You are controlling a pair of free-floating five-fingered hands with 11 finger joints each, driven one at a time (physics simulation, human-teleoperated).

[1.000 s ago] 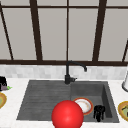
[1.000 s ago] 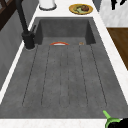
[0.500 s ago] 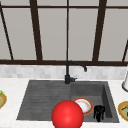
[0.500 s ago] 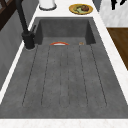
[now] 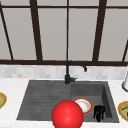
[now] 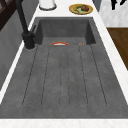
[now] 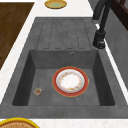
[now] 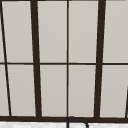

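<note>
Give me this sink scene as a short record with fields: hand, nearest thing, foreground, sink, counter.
Hand: right hand, low at the sink's right side in the front view
Nearest thing: round white plate with a red and orange rim, flat in the basin, left of the hand
Foreground: glossy red ball
Sink: dark grey stone sink, black faucet
Counter: yellow bowl of food

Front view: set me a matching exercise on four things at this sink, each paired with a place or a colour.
Things:
1. sphere
2. plate
3. faucet
4. right hand

Place or colour:
a. at the back edge of the sink
b. plain red
c. seen against the front right corner of the basin
d. flat on the basin floor

Pairs: 1-b, 2-d, 3-a, 4-c.
</note>
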